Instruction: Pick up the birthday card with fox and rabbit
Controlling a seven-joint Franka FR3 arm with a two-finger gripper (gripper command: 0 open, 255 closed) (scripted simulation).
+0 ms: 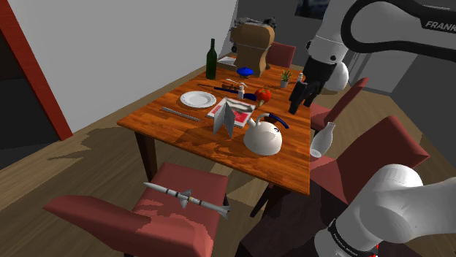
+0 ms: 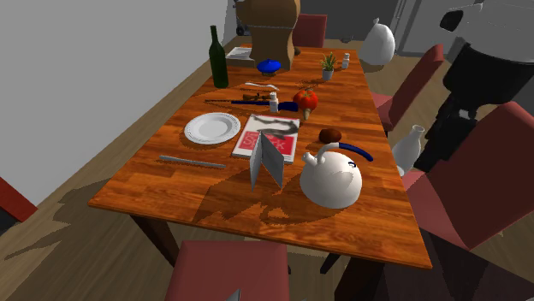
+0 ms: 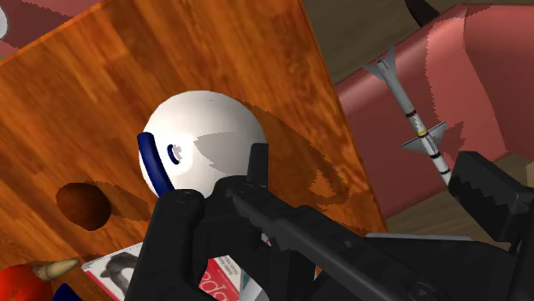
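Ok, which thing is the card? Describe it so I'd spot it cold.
On the wooden table, find the round white kettle with a blue handle. Beside it, the card stands on edge, folded open, next to a flat red-and-white booklet. It alone is thin, grey and upright.

White kettle [image 3: 205,141] with blue handle [image 3: 148,161] sits on wooden table [image 3: 86,103], brown lump [image 3: 84,205] beside it; grey missile [image 3: 415,115] lies on red chair [image 3: 479,77] beyond table edge.

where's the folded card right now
The folded card stands upright near the front end of the table, to the shoulder view's left of the white kettle, beside the flat red-and-white booklet.
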